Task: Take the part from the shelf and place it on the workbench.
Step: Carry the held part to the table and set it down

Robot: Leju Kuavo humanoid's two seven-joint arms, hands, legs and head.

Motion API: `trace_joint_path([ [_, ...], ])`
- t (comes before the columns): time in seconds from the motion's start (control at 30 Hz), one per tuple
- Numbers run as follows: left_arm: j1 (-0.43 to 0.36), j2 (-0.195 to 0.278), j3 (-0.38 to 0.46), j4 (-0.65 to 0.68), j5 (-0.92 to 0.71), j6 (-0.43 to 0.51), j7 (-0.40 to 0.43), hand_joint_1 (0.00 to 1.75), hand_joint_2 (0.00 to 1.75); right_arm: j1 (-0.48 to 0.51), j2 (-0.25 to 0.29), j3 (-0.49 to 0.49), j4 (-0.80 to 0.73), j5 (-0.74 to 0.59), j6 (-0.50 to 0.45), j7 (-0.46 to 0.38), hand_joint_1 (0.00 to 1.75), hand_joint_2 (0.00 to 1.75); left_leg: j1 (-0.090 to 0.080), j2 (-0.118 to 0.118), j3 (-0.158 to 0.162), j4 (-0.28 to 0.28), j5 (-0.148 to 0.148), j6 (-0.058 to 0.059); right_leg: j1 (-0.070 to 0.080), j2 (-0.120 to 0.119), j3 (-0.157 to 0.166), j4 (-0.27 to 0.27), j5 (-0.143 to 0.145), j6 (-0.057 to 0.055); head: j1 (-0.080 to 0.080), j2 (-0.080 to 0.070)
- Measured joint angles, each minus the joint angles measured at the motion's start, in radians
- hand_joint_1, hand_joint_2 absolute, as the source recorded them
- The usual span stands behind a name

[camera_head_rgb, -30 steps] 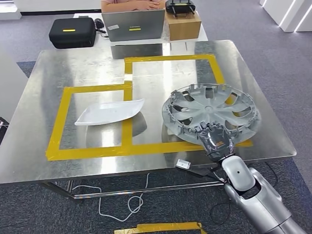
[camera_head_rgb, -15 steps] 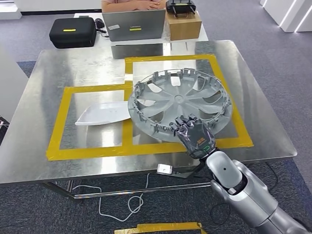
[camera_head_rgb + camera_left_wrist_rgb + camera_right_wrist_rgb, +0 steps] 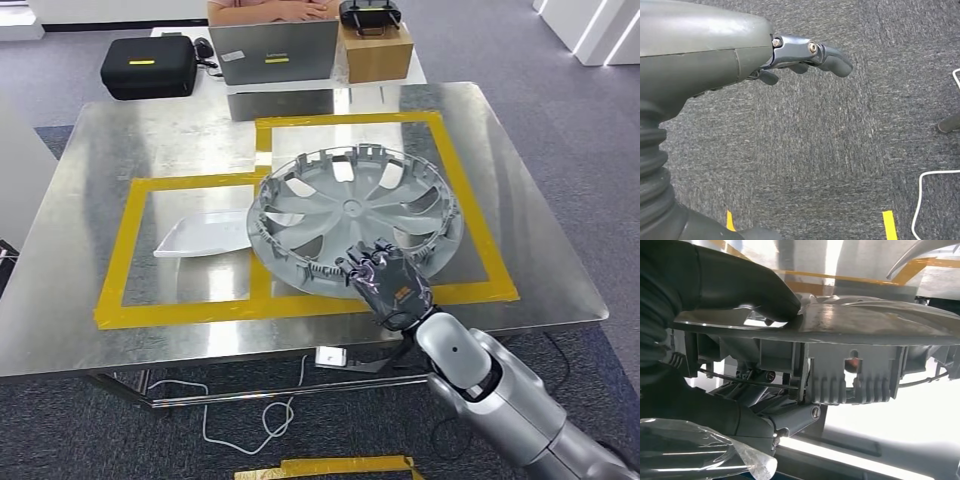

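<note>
Here the workbench [image 3: 90,300], a bare metal sheet marked with two yellow tape rectangles [image 3: 121,250], fills the middle of the head view, its near edge running across the lower third and its right corner ending toward the right of the frame. The part [image 3: 355,215], a round grey wheel cover, hangs over the right-hand rectangle at centre frame, its ribbed inner side facing up and its disc tilted, the near rim by the hand higher than the far rim. Being round, it has no long axis; its spokes fan out from a hub just above centre. The right hand [image 3: 389,282] comes in from the lower right and grips the cover's near rim, thumb on one face and fingers on the other, as the right wrist view shows with the thumb [image 3: 753,290] pressed on the rim [image 3: 866,325]. A white tray [image 3: 200,235] lies in the left rectangle, its right end hidden behind the cover's left edge. Bare metal lies open toward the right edge and near corner. Beyond the far edge, at the top of the frame, sit a black case [image 3: 149,66], a laptop [image 3: 273,50] and a cardboard box [image 3: 375,50]. The left hand [image 3: 806,52] hangs over grey carpet [image 3: 821,150], fingers loosely extended, holding nothing.
</note>
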State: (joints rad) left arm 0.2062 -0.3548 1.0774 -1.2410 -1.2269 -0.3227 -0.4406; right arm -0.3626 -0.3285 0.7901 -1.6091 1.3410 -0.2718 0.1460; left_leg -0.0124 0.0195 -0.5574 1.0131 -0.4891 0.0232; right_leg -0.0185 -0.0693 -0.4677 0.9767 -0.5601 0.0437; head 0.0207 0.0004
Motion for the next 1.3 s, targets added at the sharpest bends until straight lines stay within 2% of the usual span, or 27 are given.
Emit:
trace_joint_path([
  [0.2,0.005,0.0,0.001,0.0,0.039,0.0,0.018,0.0,1.75,0.015,-0.02,-0.023,0.001,0.018,0.011,0.045,1.75,1.75,0.0,0.0,0.0,0.0,0.0,0.0,0.0,0.0,0.0,0.0,0.0,0.0,0.0,0.0],
  [0.43,0.051,0.0,-0.037,-0.008,0.143,0.004,0.089,0.0,1.75,0.121,-0.061,-0.13,0.001,0.057,0.009,0.072,1.75,1.75,0.0,0.0,0.0,0.0,-0.001,0.001,0.0,0.0,0.0,-0.001,0.0,0.0,0.0,0.0],
  [0.7,0.08,0.0,-0.084,-0.028,0.184,0.009,0.121,0.0,1.75,0.202,-0.069,-0.212,0.001,0.08,0.008,0.073,1.75,1.75,0.0,0.0,0.0,0.0,-0.001,0.001,0.0,0.0,-0.001,-0.001,0.0,0.0,0.0,0.0],
  [1.2,0.097,0.0,-0.118,-0.049,0.184,0.024,0.156,0.0,1.75,0.23,-0.069,-0.244,0.0,0.095,0.009,0.062,1.75,1.75,0.0,0.0,0.0,0.0,-0.001,0.001,0.0,0.0,0.0,-0.001,0.0,0.0,0.0,0.0],
  [1.3,0.098,0.0,-0.121,-0.052,0.181,0.024,0.167,0.0,1.75,0.23,-0.069,-0.243,0.0,0.096,0.009,0.06,0.44,0.44,0.0,0.0,0.0,0.0,-0.001,0.001,0.0,0.0,0.0,-0.001,0.0,0.0,0.0,0.0],
])
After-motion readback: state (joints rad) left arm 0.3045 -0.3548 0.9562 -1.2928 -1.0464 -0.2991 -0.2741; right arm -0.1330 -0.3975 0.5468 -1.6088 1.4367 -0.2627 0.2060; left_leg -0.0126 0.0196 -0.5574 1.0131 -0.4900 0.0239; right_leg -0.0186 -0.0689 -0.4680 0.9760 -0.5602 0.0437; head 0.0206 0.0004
